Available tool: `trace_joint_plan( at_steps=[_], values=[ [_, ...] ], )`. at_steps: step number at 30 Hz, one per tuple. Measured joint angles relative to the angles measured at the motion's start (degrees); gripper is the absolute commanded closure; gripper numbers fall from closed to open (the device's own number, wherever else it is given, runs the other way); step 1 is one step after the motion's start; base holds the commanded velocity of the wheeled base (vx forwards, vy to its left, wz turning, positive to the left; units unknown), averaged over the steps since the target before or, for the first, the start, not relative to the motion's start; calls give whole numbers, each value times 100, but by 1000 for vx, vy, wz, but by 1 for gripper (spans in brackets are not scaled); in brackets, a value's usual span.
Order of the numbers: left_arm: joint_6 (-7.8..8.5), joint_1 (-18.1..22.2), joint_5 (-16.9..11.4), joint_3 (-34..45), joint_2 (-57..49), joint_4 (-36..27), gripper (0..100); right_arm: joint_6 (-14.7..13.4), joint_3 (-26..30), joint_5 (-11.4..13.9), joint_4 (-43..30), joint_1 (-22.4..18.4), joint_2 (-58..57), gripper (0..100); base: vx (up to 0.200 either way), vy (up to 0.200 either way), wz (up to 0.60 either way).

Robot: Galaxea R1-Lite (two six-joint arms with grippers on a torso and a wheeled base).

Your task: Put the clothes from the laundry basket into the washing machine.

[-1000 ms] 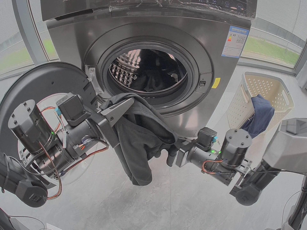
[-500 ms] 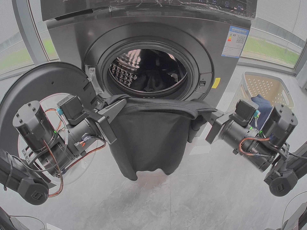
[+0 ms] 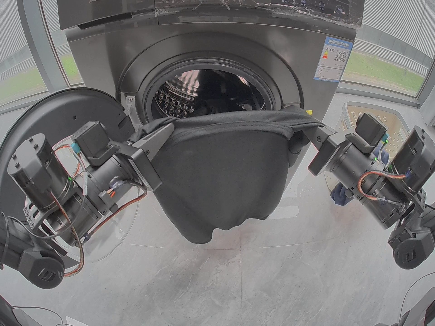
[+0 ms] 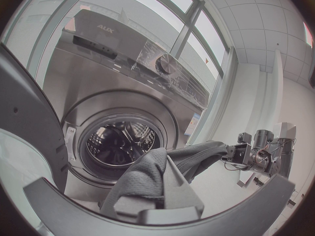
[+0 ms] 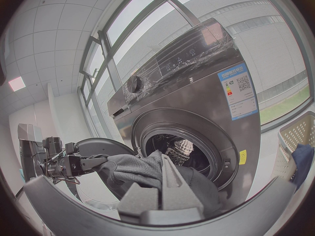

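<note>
A dark grey garment (image 3: 226, 173) hangs stretched between my two grippers in front of the washing machine (image 3: 290, 55), just below its round drum opening (image 3: 208, 93). My left gripper (image 3: 156, 134) is shut on the garment's left end, seen close up as grey mesh cloth (image 4: 144, 181). My right gripper (image 3: 312, 130) is shut on the right end (image 5: 137, 171). Dark clothes lie inside the drum. The cream laundry basket (image 3: 398, 123) stands right of the machine, with a navy garment (image 5: 303, 161) in it.
The machine's round door (image 3: 54, 118) stands swung open at the left, behind my left arm. Pale tiled floor (image 3: 253, 277) spreads in front of the machine. Windows run behind and beside it.
My right gripper pulled its end of the garment out to the right and upward, spreading the cloth wide. My right gripper then rose, bringing the garment's top edge level with the drum opening's lower rim.
</note>
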State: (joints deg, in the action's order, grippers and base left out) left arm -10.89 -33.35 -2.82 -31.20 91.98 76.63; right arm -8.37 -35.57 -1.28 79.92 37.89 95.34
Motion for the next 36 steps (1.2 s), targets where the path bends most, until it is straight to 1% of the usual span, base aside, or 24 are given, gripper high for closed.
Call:
trace_joint_plan(
  at_steps=[6, 10, 18, 28, 36],
  values=[
    [0, 26, 208, -157, -111, 1, 100, 6, -196, -13, -5, -10, -17, 100, 0, 0, 0],
    [0, 37, 328, -284, -173, -5, 100, 11, -338, -17, -6, -93, -22, 100, 0, 0, 0],
    [0, 43, 471, -518, -232, -5, 100, 11, -338, -16, 0, -138, -30, 100, 0, 0, 0],
    [0, 32, 486, -745, -227, -16, 100, 12, -288, -20, -5, -123, -99, 100, 0, 0, 0],
    [5, -151, 425, -775, 41, -111, 100, 6, 66, -20, -5, -13, 22, 100, 0, 0, 0]
  ],
)
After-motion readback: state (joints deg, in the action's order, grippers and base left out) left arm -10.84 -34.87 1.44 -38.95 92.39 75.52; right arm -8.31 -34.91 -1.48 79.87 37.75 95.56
